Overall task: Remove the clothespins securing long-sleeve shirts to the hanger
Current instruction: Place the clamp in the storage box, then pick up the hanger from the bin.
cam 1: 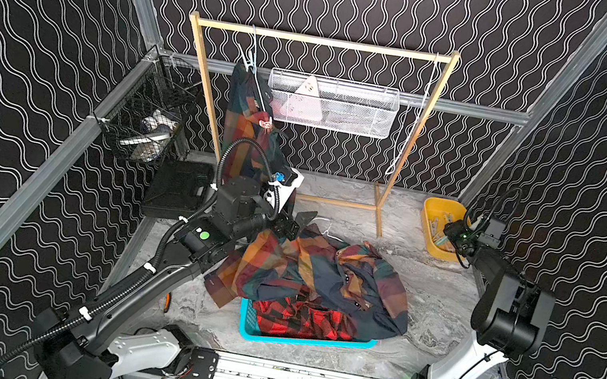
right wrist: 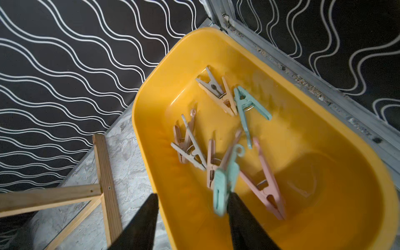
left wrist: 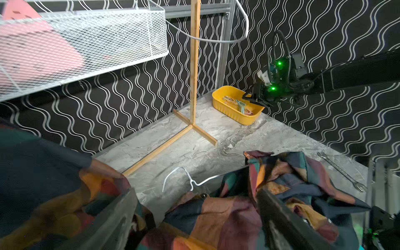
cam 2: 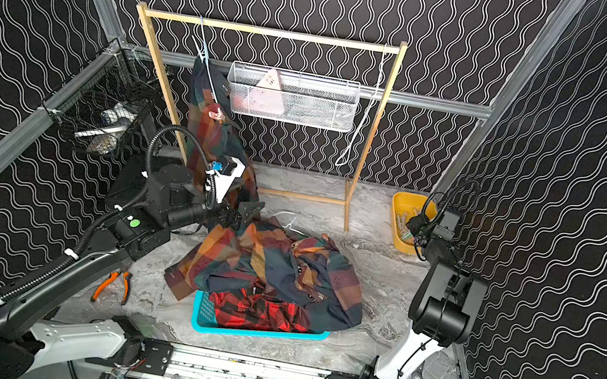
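our left claw (left wrist: 194, 194) and right claw (right wrist: 192, 194) gape; we fear the mint clothespin (right wrist: 225, 179) clips the yellow tub (right wrist: 324, 184) rim, bouncing out

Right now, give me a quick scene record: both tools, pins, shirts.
right tool: open over yellow bin; mint clothespin blurred beside one finger
left tool: open, at the edge of the loose plaid shirt
binned clothespins: several, in pink, cream and mint
hanging plaid shirt: on wooden rack, pink clothespin on it
red-and-black shirt: in blue basket, partly under the loose plaid shirt
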`<state>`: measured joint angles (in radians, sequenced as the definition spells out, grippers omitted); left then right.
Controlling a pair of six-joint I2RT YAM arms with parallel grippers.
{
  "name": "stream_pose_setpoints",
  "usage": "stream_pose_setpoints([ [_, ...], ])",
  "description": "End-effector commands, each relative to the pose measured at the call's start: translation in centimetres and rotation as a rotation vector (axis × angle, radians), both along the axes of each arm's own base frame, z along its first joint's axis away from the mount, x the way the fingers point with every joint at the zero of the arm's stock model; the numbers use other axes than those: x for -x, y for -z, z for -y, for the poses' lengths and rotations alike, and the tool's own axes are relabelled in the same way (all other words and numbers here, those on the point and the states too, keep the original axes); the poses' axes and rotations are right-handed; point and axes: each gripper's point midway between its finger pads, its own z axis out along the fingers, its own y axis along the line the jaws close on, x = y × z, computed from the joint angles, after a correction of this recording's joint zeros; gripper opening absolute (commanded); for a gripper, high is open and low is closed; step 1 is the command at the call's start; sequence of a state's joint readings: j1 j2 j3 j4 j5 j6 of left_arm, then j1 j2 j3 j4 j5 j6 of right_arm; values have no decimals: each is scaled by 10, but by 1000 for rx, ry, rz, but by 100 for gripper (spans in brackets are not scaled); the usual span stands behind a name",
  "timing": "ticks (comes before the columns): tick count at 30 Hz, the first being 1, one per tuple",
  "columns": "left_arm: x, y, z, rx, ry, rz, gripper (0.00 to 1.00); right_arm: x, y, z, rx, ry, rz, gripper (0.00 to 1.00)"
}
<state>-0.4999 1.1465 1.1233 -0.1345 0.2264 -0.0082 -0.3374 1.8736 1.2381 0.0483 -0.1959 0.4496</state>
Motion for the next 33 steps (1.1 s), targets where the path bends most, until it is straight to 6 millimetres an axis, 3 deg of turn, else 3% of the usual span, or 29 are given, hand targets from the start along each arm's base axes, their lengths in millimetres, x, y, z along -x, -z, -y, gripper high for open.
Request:
stream_pose_setpoints([
  [1,6,11,17,63,89,-81,89,-6,-18,6,1,23,60,68],
  [4,9,27,30,98,141,-156,86,-2,-34,0,-9,2,94,70],
  [7,16,50,39,100,169,-227,85,14,-75,-25,-29,-59,193,69],
  [14,46,130,57,10,172,-392,81,89,-154,-155,18,-359,314,69],
  [19,80,186,70,-31,160,-495,79,134,-183,-220,54,-533,363,70],
  [26,113,254,69,-106,114,-603,76,165,-177,-288,-51,-853,297,69],
  [33,118,279,58,-104,73,-616,76,189,-145,-352,-22,-1117,192,68],
])
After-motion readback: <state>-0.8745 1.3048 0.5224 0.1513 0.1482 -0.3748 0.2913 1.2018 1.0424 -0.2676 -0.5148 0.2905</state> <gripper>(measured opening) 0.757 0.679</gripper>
